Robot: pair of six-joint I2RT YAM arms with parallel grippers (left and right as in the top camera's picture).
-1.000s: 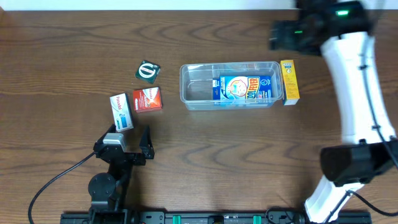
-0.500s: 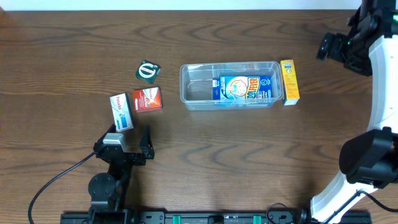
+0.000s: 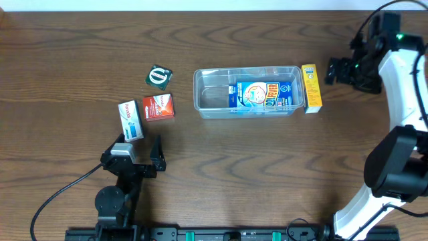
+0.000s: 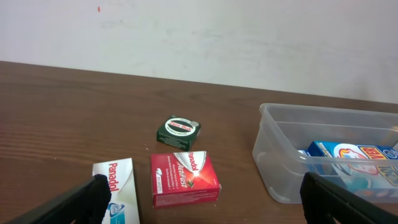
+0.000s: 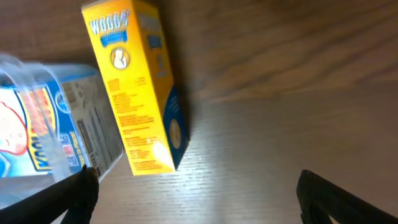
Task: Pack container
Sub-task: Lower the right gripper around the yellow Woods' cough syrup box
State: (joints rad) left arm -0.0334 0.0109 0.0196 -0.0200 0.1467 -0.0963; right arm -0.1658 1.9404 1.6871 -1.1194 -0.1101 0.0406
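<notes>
The clear plastic container (image 3: 214,94) lies mid-table with a blue box (image 3: 263,94) inside its right half; it also shows in the left wrist view (image 4: 280,158). A yellow box (image 3: 311,88) lies against the container's right end, seen close in the right wrist view (image 5: 134,87). A red box (image 3: 158,107), a white Panadol box (image 3: 130,119) and a small green box (image 3: 158,76) lie left of the container. My right gripper (image 3: 332,71) is open and empty, just right of the yellow box. My left gripper (image 3: 137,155) is open and empty, below the white box.
The white wall runs behind the table's far edge (image 4: 186,81). A black cable (image 3: 60,194) trails from the left arm's wrist at the front left.
My right arm has swung from above the container out to the right, then come back left and down toward the yellow box. The left arm and the boxes have not moved.
</notes>
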